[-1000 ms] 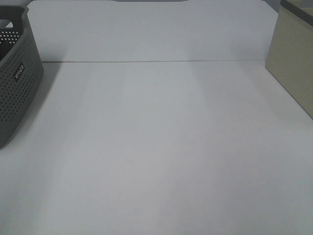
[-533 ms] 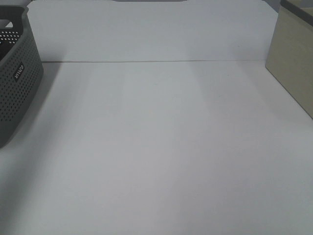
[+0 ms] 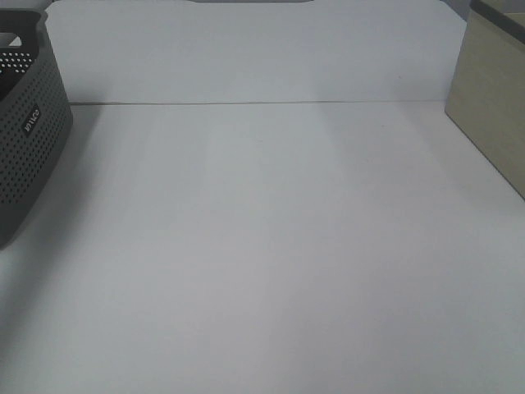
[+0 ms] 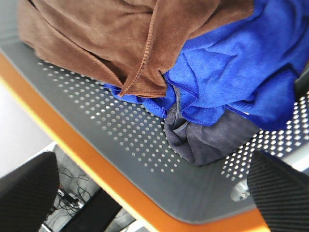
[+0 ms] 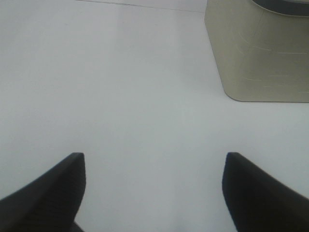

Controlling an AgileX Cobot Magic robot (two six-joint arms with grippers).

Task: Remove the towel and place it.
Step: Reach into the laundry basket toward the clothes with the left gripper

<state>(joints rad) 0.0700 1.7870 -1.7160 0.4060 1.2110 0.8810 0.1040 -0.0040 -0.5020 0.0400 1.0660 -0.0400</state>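
The dark brown towel lies bunched in the grey perforated basket, over a blue cloth and a dark grey cloth. My left gripper is open and empty, its two black fingertips spread wide above the basket wall, just short of the cloths. My right gripper is open and empty over the bare white table. In the exterior high view only the basket's side shows at the left edge. The towel and both grippers are out of that view.
A beige box stands at the table's far right, and it also shows in the right wrist view. An orange band runs along the basket's outer edge. A low white wall backs the table.
The basket at the left edge has not moved. Nothing else has visibly changed in the exterior high view.
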